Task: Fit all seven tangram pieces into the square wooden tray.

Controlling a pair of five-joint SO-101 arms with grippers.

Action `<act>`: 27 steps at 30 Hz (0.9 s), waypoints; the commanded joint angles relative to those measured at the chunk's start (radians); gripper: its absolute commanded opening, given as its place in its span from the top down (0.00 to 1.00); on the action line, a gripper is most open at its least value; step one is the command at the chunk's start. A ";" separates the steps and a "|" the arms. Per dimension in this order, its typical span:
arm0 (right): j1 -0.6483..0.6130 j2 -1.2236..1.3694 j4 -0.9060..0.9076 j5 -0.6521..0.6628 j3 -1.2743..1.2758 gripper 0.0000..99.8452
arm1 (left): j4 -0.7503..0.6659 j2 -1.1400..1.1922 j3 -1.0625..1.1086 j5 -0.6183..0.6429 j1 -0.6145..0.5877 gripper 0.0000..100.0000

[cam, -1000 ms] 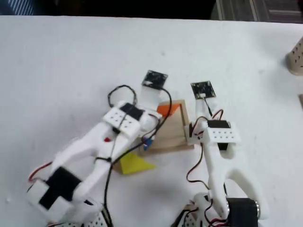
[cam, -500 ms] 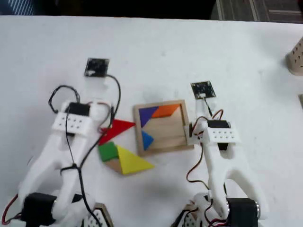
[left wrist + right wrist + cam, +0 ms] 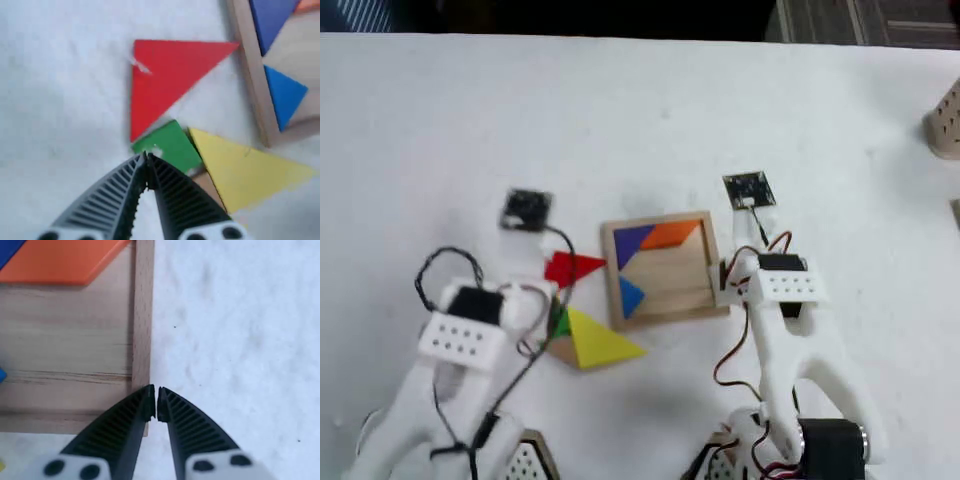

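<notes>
Left wrist view puts the left gripper (image 3: 146,162) with its jaws closed on nothing, tips poised just over the near corner of the green square piece (image 3: 170,147). This piece lies on the white table (image 3: 470,120) outside the square wooden tray (image 3: 250,65). It is crowded by the red triangular piece (image 3: 165,75) at one corner and the yellow triangular piece (image 3: 245,172) along one side, with a tan wooden piece (image 3: 207,182) tucked beside it. Inside the tray sit a dark blue triangle (image 3: 632,243), an orange parallelogram (image 3: 675,233) and a small blue triangle (image 3: 631,297), so four pieces seem left to place. If the green square is the next pick, the jaws need to open wide first. They should then come down squarely across two opposite flat edges, since a corner-to-corner pinch would likely let it twist. The free sides look the safer approach, because pressing in on the yellow side risks shoving the neighbours. The right gripper (image 3: 156,400), also closed and empty, rests at the tray's outer rim near a corner. From there it looks well placed to brace the tray against sliding.
</notes>
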 commanded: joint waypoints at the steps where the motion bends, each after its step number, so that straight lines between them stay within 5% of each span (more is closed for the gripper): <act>1: -0.022 -0.036 -0.019 0.009 -0.031 0.98 | 0.043 -0.117 0.068 -0.130 0.142 0.98; 5: -0.022 -0.036 -0.021 0.009 -0.026 0.98 | 0.052 -0.137 0.078 -0.153 0.160 0.96; 12: -0.024 -0.036 -0.025 0.009 -0.026 0.98 | 0.158 -0.117 0.075 -0.153 0.314 0.71; 20: -0.022 -0.036 -0.038 0.009 -0.025 0.98 | 0.153 -0.114 0.074 -0.158 0.285 0.89; 27: -0.022 -0.036 -0.039 0.009 -0.023 0.98 | 0.150 -0.113 0.074 -0.199 0.205 0.73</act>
